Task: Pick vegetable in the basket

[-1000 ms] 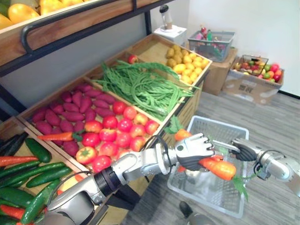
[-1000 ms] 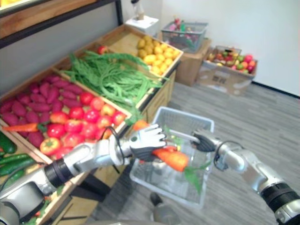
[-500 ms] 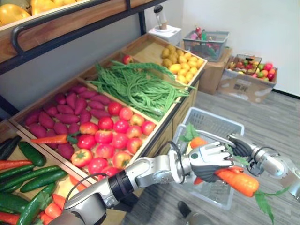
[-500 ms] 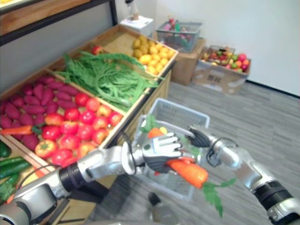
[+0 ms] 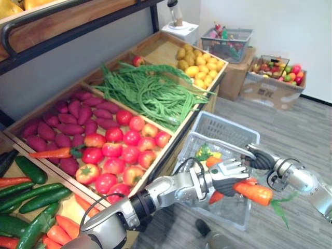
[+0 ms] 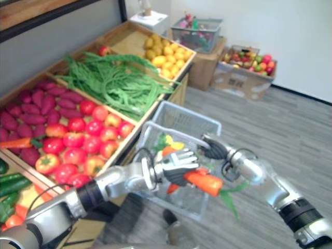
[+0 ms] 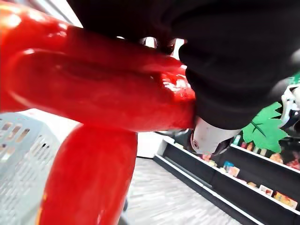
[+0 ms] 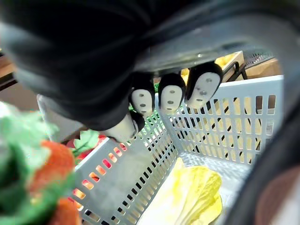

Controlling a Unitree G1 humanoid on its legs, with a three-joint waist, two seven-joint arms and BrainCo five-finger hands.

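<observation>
Over the last second the carrot (image 5: 254,193) has drifted from above the basket's (image 5: 228,129) middle toward its right rim.

Left eye view: the left hand (image 5: 226,175) is clenched on it, long axis level, leafy end pointing right. The right hand (image 5: 258,158) grips the handle (image 5: 236,152).

Left wrist view: carrot against the palm.

Right wrist view: that hand seems curled round the handle.

Right of produce stand (image 5: 161,51), basket (image 5: 229,129); carrot (image 5: 254,193) seemingly above its rim

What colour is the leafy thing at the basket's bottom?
Pale yellow leafy vegetable, in the grey slotted basket; right wrist view.
</observation>
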